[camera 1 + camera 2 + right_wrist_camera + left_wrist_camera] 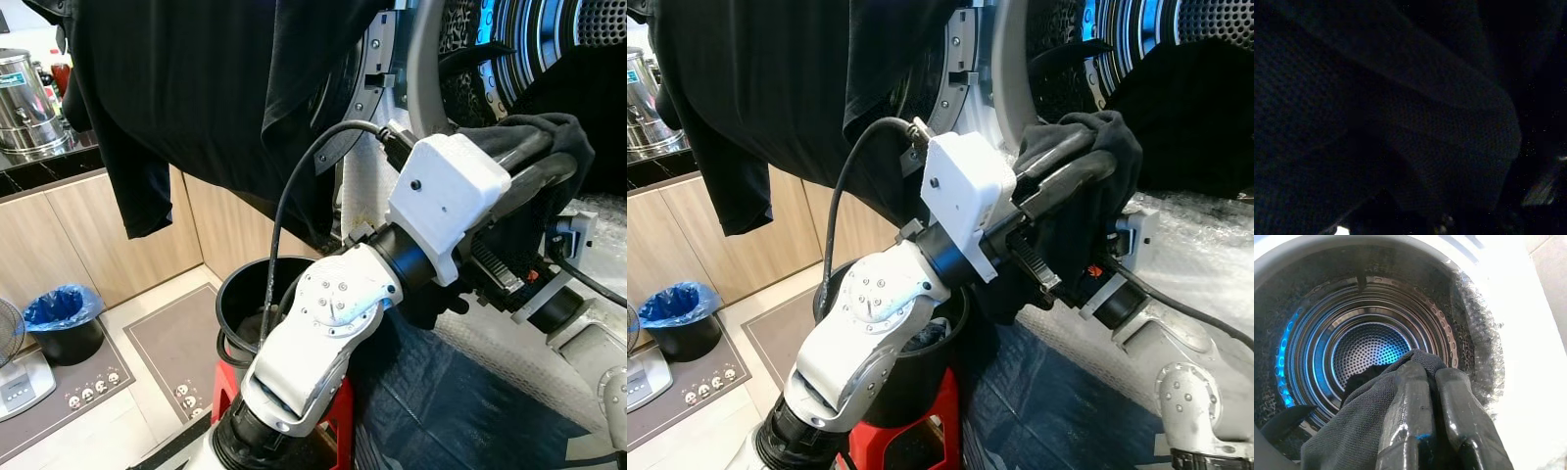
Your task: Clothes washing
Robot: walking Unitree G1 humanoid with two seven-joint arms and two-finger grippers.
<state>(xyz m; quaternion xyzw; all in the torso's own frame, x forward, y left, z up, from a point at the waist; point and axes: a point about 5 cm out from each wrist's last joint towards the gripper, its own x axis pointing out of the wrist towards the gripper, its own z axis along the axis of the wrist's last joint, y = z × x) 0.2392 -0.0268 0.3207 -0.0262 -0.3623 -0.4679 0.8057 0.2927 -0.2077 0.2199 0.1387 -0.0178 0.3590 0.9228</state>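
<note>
One dark garment (1356, 431) is clamped in the left gripper (1432, 382), whose jaws point straight into the washer drum (1369, 345) just ahead; the right gripper's jaws I cannot tell.

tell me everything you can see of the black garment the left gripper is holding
The black garment is a dark, fine-mesh knit fabric, bunched and draped over the left gripper, whose two black fingers are closed on a fold of it. It is held in front of the open washing machine drum, not yet inside. In the head views it hangs limp around the gripper as a crumpled clump.
</note>
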